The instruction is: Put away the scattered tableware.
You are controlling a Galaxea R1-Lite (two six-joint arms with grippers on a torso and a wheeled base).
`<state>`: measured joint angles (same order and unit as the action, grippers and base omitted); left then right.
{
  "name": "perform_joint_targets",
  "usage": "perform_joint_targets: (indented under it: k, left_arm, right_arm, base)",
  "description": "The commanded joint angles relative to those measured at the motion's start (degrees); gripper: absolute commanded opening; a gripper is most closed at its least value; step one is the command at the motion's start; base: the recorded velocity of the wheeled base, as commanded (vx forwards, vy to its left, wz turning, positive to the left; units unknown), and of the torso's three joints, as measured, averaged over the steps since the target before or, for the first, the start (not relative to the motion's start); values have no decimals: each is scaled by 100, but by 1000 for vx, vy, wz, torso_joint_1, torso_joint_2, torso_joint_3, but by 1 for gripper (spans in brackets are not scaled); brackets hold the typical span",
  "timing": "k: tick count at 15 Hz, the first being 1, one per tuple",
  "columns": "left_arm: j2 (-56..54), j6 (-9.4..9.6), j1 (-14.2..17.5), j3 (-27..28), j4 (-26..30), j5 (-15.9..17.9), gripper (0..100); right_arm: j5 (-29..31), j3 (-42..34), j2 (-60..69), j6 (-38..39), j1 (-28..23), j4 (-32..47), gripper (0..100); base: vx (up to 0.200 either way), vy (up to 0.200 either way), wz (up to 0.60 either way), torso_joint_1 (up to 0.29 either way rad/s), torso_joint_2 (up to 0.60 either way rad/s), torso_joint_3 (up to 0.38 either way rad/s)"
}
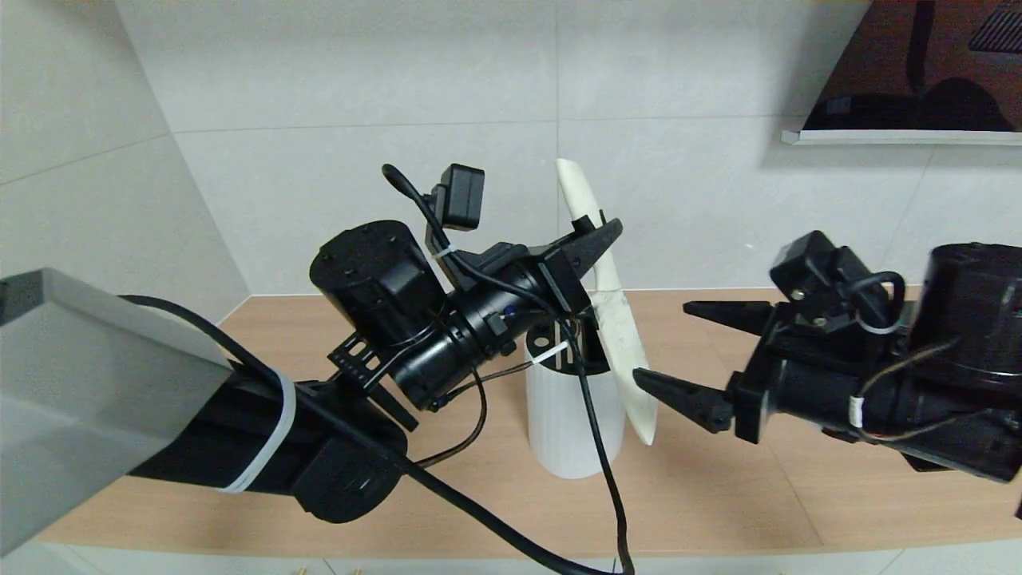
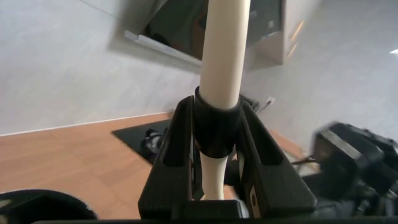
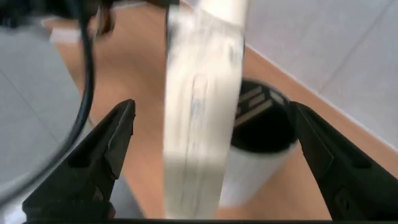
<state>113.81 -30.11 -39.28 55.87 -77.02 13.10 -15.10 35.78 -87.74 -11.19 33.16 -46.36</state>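
Gripping one white utensil (image 1: 619, 335) by its narrow handle, nearer the upper end, the left tool (image 1: 600, 247) sits at the centre of the head view with its two fingers closed on the shaft from either side. The left wrist view confirms the hold: the left tool (image 2: 217, 134) clamps the white utensil (image 2: 225, 50), and the narrow end runs up out of the top of the frame. The utensil count is one. It is held nearly upright with a slight tilt. Its narrow end points to the upper centre of the head view, and its broad, flat end points down and to the right. The broad end hangs just beside the right wall of one white cylindrical holder (image 1: 567, 423), outside the holder's opening. The holder has a dark slotted top and stands upright on the wooden worktop (image 1: 718, 495) at the lower centre of the frame, directly under the left tool. The right tool (image 1: 663, 342) occupies the right of the head view. Its two fingers are spread wide and hold nothing. The lower fingertip lies close to the broad end of the utensil; contact cannot be determined. In the right wrist view, the right tool (image 3: 211, 124) shows one finger at each lower corner of the frame. The white utensil (image 3: 199, 124) stands between them, and the holder (image 3: 255, 174) rests on the worktop (image 3: 130, 56) behind it. One dark range hood (image 1: 918, 64) is mounted on the tiled wall at the upper right of the head view.
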Motion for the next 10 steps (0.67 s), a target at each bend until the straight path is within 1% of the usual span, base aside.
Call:
perform_joint_targets:
  k: [1,2,3,4,5,6,8,9,10]
  left_arm:
    - [-281,216,8,117,143,-89,0]
    - [-281,313,-18,275,161,-106,0]
    - [-281,453,-27,442,179,-133,0]
    - [-263,700,-27,609,223,-256,0]
    - [-263,875,-27,697,266,-344,0]
    - [-281,1086,-27,820,275,-423,0]
    - [-368,1403,-54,1040,310,-432,0]
    - [-491,1666,-54,1119,504,-449,0]
    - [-773,1974,-45,1110,908,-599,0]
  right_arm:
    - [16,-888,1197,20,-591,57,100]
    - [7,-1161,1549,20,-864,145,0]
    - [16,-1293,1865,20,-1083,206,0]
    - [95,-1407,2340,38,-1365,365,0]
    - [218,-1513,2709,56,-1532,505,0]
    - [377,-1785,3351,223,-1883,646,0]
    - [385,-2321,4353,416,-2639,655,0]
    - [377,-2585,4827,416,-2973,655,0]
    - [377,-2848,5205,416,-3149,655,0]
  base:
    - [0,0,0,0,0,0]
    - [0,0,0,0,0,0]
    - [0,0,0,0,0,0]
    - [0,0,0,0,0,0]
    - [0,0,0,0,0,0]
    - [0,0,0,0,0,0]
    - [0,0,0,0,0,0]
    - [0,0,0,0,0,0]
    - [0,0,0,0,0,0]
